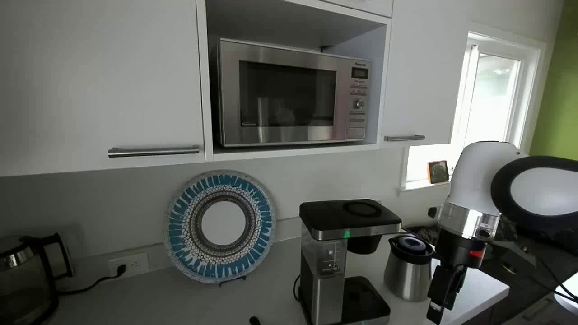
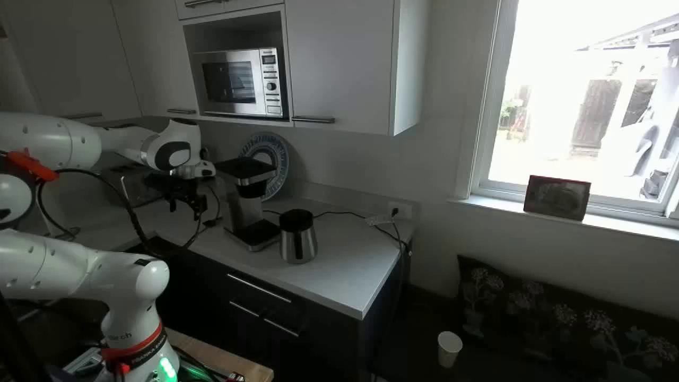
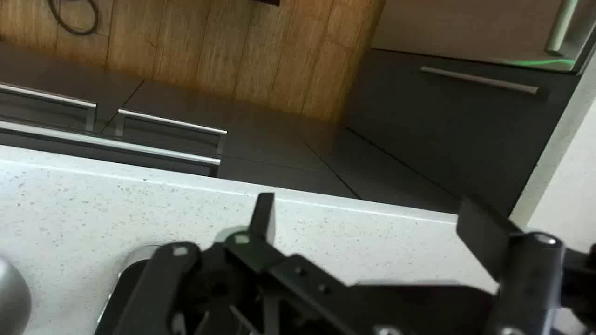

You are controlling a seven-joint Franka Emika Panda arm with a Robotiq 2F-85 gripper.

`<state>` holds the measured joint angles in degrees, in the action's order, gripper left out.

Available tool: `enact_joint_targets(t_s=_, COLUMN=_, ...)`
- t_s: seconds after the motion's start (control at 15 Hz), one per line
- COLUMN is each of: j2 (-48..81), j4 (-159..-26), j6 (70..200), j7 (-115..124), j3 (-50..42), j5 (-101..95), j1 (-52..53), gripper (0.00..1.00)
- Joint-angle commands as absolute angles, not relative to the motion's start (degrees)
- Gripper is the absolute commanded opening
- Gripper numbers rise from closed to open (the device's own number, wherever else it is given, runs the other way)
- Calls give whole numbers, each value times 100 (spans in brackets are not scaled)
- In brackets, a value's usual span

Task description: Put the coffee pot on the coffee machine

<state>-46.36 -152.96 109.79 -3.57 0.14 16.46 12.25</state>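
A stainless-steel coffee pot [image 1: 408,275] stands upright on the worktop [image 2: 345,276], just beside the drip coffee machine [image 1: 325,271] it is meant for, as the end effector [image 3: 365,209] hangs empty nearby, its fingers [image 3: 263,216] wide apart. The job now looks to be the grasp: a path clear of the machine, a level descent, and fingers centered on the handle, which no view shows clearly, before they close. A low, upright carry onto the base plate [image 1: 363,298] should then keep the black lid [image 1: 411,248] from catching the filter basket [image 1: 363,244] hanging above.
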Motion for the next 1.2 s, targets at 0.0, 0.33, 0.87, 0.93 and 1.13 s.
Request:
enact_joint_targets(t_s=0.0, j2=-4633, j4=-15279, j6=10943, j7=-420, j3=100, j5=1711, j1=1115, gripper=100)
enact_joint_targets(t_s=0.33, j2=-4632, j4=-15279, j6=10943, j7=-420, j3=100, j5=1711, j1=1115, gripper=100)
enact_joint_targets(t_s=0.87, j2=-4157, j4=-14925, j6=10735, j7=-1643, j3=-556, j5=241, j1=377, gripper=100)
enact_joint_targets(t_s=0.93, j2=-4098, j4=-14882, j6=10776, j7=-2026, j3=-725, j5=35, j1=322, gripper=100)
enact_joint_targets(t_s=1.13, j2=-3972, j4=-14710, j6=10804, j7=-3060, j3=-1248, j5=-337, j1=218, gripper=100)
